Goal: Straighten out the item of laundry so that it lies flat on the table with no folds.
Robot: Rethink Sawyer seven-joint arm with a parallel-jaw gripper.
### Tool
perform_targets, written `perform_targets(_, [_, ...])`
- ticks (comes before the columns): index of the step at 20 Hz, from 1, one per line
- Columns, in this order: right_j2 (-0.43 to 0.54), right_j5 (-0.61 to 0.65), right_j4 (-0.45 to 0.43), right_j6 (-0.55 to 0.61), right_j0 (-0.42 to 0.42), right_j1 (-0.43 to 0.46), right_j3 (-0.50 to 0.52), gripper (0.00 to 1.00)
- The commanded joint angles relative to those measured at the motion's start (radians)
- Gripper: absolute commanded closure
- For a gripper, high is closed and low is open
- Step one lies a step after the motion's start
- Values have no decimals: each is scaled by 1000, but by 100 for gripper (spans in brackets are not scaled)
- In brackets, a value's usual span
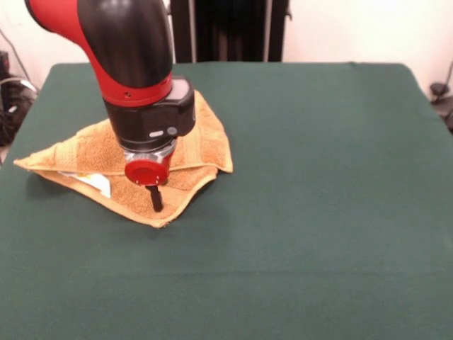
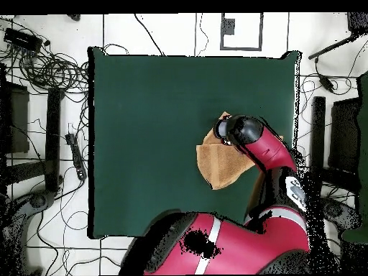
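The golden-orange towel [image 1: 85, 152] lies folded in a rough triangle on the left part of the green table [image 1: 318, 177]. One layer is doubled over, and a corner points toward the camera. A white tag [image 1: 95, 183] shows at its left front edge. My gripper [image 1: 154, 198] comes straight down onto the towel's front part, near that corner, with its tip at the cloth. In the overhead view the towel [image 2: 219, 167] lies at the right of the table [image 2: 144, 129]. There the arm's wrist [image 2: 241, 131] covers its upper part and hides the gripper.
The towel's left corner lies close to the table's left edge in the front view. Cables and equipment [image 2: 43, 72] lie on the floor around the table. Dark stands [image 1: 226, 28] are behind the table's far edge.
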Motion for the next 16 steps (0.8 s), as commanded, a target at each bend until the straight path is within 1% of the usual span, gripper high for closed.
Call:
perform_targets(1, [129,-102,104,238,69,127,-35,0])
perform_targets(16, [107,-76,122,217,79,120,-35,0])
